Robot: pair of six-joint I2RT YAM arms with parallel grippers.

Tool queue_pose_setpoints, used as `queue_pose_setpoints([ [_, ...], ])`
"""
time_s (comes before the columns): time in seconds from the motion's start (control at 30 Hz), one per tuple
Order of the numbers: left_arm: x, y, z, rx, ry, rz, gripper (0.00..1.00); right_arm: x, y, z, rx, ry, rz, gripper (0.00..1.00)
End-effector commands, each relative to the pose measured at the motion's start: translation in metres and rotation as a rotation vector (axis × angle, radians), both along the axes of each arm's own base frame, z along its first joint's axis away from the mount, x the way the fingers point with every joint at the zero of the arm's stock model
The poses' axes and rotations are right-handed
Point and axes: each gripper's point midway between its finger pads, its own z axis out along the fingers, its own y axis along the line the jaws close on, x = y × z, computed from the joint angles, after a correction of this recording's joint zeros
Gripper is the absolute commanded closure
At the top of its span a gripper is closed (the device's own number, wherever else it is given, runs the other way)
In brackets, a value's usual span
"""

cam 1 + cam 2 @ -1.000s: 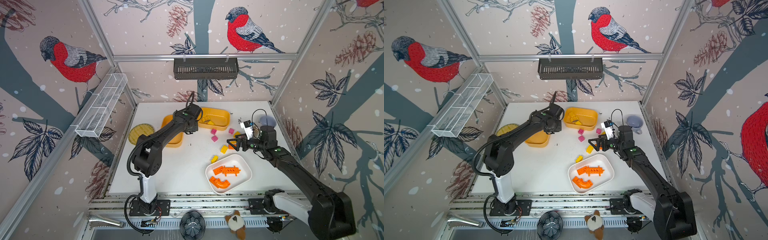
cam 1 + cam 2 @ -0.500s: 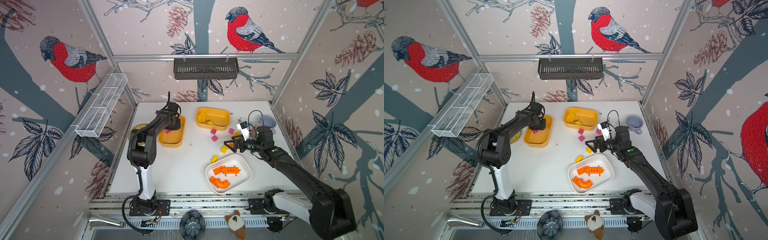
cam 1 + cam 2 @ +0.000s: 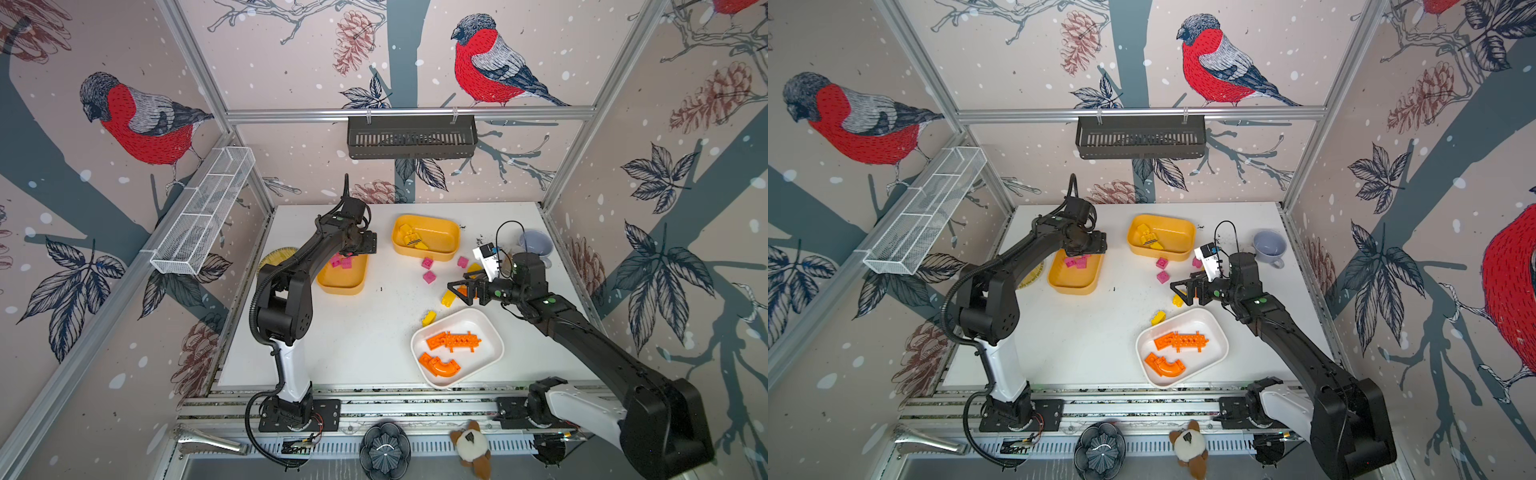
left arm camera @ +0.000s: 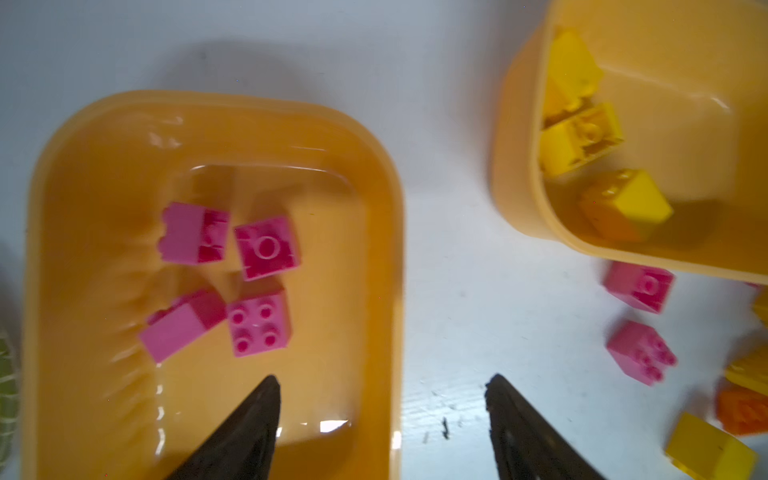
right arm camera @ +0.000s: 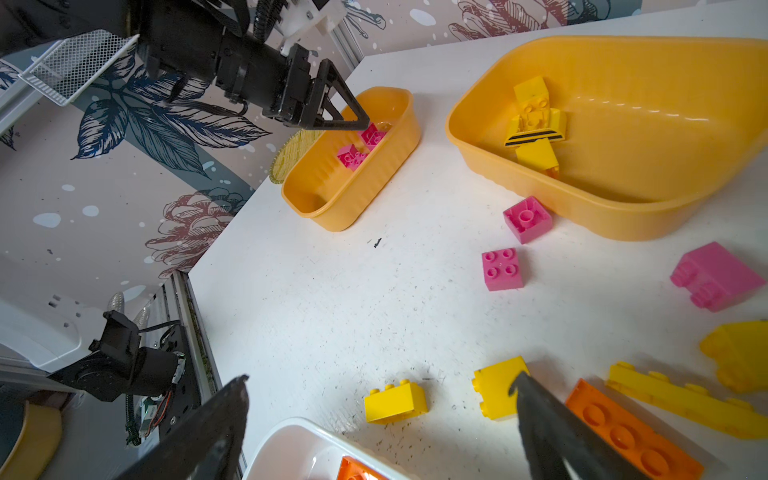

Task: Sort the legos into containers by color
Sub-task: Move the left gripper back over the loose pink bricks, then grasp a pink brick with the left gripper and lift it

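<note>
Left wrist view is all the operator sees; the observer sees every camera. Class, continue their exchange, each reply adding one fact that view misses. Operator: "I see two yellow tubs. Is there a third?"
Observer: Yes, a white tub near the front edge holds an orange arch and a spiky bar.
Operator: And the other claw?
Observer: The right claw is open, over yellow blocks lying loose beside that tub.
Operator: I count two loose pink cubes. Any more?
Observer: A third pink cube lies on its side, nearer that claw.
</note>
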Motion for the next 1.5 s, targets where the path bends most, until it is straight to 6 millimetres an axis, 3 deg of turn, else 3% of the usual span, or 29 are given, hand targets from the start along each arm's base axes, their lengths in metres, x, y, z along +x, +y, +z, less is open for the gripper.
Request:
queue_pose_setpoints([
  [0.0, -0.026, -0.042, 0.007, -0.115, 0.039, -0.043, 0.22, 0.004, -0.003, 0.005, -0.01, -0.033, -0.009, 0.01],
  [0.07, -0.041, -0.071, 0.006, -0.176, 0.062, -0.058, 0.23, 0.006, -0.005, 0.003, -0.013, -0.031, -0.018, 0.01],
  [0.27, -0.06, -0.136, -0.002, -0.223, 0.072, -0.122, 0.25, 0.008, -0.011, 0.004, -0.017, -0.037, -0.037, 0.01],
  [0.53, -0.055, -0.19, -0.033, -0.05, 0.038, -0.366, 0.27, 0.006, -0.014, 0.001, -0.016, -0.036, -0.062, 0.01],
  [0.8, -0.046, -0.204, -0.049, 0.065, -0.021, -0.65, 0.28, -0.003, -0.022, -0.001, -0.023, -0.04, -0.09, 0.01],
  [0.97, -0.055, -0.212, -0.065, 0.076, -0.014, -0.786, 0.31, -0.007, -0.025, -0.003, -0.022, -0.034, -0.1, 0.0],
  [1.2, -0.045, -0.213, -0.079, 0.127, -0.05, -0.826, 0.34, -0.007, -0.026, -0.002, -0.026, -0.032, -0.102, 0.01],
  [1.47, -0.048, -0.214, -0.096, 0.16, -0.03, -0.851, 0.44, -0.009, -0.029, -0.004, -0.034, -0.027, -0.106, 0.01],
])
